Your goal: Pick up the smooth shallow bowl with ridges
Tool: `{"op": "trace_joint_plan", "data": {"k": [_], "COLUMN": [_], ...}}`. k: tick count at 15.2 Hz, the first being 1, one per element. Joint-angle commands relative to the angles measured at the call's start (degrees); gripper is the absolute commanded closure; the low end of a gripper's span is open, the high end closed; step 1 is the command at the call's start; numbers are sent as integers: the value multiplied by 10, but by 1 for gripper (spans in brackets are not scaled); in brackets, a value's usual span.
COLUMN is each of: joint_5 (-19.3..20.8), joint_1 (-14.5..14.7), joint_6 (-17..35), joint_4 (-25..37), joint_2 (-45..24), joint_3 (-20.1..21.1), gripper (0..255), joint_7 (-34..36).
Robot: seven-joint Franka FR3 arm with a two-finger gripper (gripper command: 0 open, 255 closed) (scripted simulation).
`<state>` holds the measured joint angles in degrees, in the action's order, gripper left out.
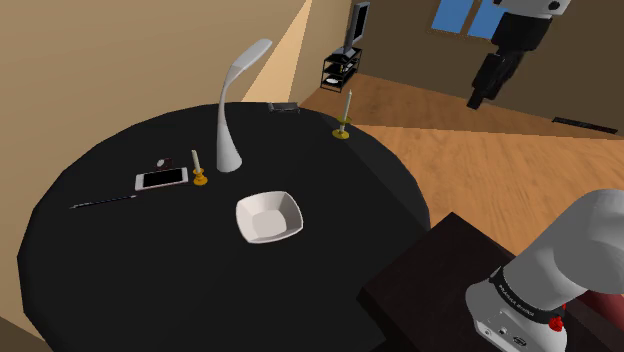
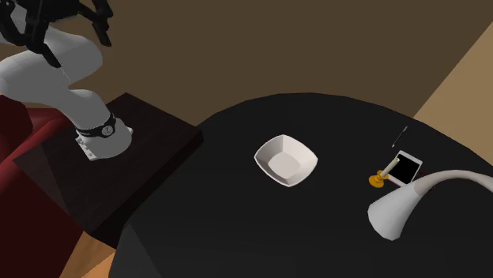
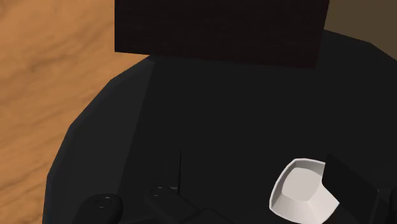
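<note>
Jaws stand spread and empty, hanging high above and well apart from the white squarish bowl [image 1: 268, 217], which sits upright near the middle of the round black worktop [image 1: 110, 270]. Seen along the jaws, the bowl lies far below, partly hidden behind one of them and touching neither.

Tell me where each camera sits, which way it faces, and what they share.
Shoulder view: beside the stand, looking down over the black table; arm lower right, gripper high.
Second exterior view: across the table, looking down toward the stand; arm upper left.
Wrist view: on the hand, looking down at table and stand; open fingers in front.
All three show the white bowl.
</note>
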<state>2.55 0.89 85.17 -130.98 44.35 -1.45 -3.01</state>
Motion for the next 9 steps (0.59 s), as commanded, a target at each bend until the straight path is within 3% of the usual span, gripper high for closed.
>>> {"op": "trace_joint_plan", "data": {"k": [1,9], "joint_5": [0,-54], "joint_1": [0,9], "joint_6": [0,156], "joint_4": [0,-96], "joint_2": [0,-56], "joint_3": [0,17], "gripper": [0,0], "joint_7": [0,54]}}
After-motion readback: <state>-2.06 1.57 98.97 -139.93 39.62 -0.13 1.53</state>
